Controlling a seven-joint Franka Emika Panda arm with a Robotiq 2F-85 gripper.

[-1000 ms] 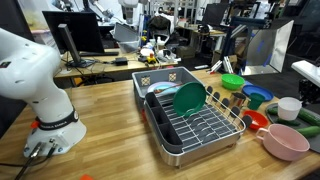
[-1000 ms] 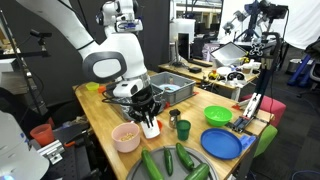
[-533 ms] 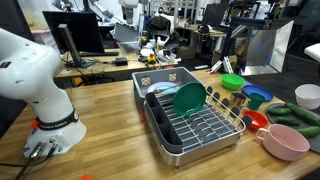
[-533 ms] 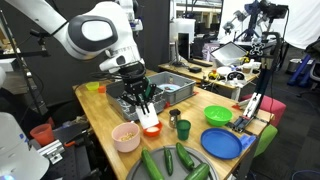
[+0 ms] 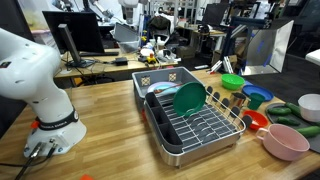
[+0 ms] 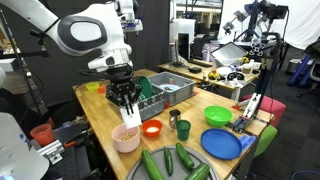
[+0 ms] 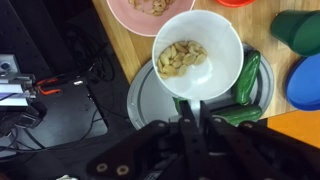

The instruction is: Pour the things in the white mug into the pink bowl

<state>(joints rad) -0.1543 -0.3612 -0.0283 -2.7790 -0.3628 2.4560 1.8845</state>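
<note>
dish rack: green plate upright inside | green bowl: beside blue plate | cucumbers: on grey plate

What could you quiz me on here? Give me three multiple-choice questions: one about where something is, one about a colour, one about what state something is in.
1. Where is the white mug?
A. Standing in the dish rack
B. Held off the table by the fingers
C. Inside the green bowl

2. What colour is the small bowl next to the pink bowl?
A. Red
B. Yellow
C. Black

3. What state is the white mug in?
A. Empty
B. Upright, with pale nut-like pieces inside
C. Tipped upside down

Answers:
1. B: the wrist view shows the fingers clamped on the handle of the white mug, which is raised off the table.
2. A: in an exterior view the red bowl sits beside the pink bowl.
3. B: the wrist view looks straight down into the mug at the pieces.
</note>
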